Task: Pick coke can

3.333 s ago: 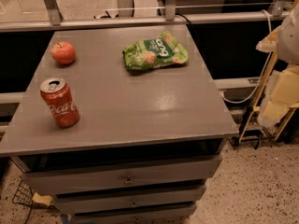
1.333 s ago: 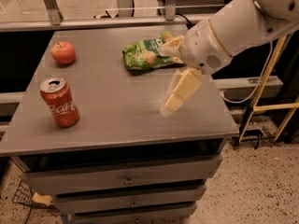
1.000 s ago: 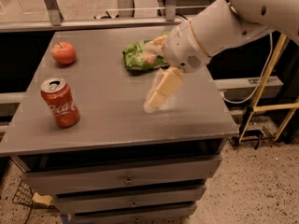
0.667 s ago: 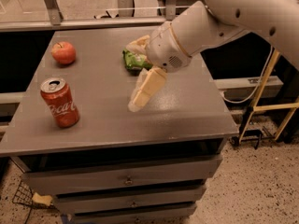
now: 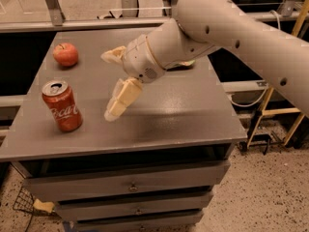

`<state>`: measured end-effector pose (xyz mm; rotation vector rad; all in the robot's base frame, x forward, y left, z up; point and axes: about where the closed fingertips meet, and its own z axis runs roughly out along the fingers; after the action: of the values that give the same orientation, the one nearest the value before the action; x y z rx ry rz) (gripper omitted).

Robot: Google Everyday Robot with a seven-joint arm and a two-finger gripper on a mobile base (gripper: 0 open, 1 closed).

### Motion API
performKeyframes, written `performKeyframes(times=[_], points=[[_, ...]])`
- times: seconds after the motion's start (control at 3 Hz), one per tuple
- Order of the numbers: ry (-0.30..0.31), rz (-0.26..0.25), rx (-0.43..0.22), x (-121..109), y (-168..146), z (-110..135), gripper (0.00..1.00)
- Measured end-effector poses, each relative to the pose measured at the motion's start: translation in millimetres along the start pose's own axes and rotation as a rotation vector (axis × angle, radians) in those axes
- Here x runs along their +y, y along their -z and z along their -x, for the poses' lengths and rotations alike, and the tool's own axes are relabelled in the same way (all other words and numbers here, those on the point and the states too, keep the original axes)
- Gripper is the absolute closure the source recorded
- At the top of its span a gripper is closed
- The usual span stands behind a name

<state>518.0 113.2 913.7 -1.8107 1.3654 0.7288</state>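
**Red can upright at front left, gripper spread to its right**

Grey tabletop (image 5: pixel 193 110) on a cabinet with stacked drawers (image 5: pixel 130 185) below. The coke can (image 5: pixel 62 105) stands upright near the front left edge, silver top and pull tab showing, white script facing the camera. A round red apple (image 5: pixel 65 54) sits behind it toward the back left corner, well apart from the can.

The white arm (image 5: pixel 231 28) reaches in from the upper right across the table. The gripper (image 5: pixel 107 86) hangs above the middle of the top, just right of the can and not touching it. Its 2 cream fingers (image 5: pixel 123 96) are splayed wide, pointing left toward the can, with nothing between them.
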Motion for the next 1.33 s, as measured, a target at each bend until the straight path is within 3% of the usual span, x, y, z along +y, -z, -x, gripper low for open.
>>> performKeyframes(times=[0.67, 1.33], points=[[0.03, 0.062, -0.18, -6, -52, 27, 0.0], [0.051, 0.126, -0.26, -8, -77, 45, 0.0]])
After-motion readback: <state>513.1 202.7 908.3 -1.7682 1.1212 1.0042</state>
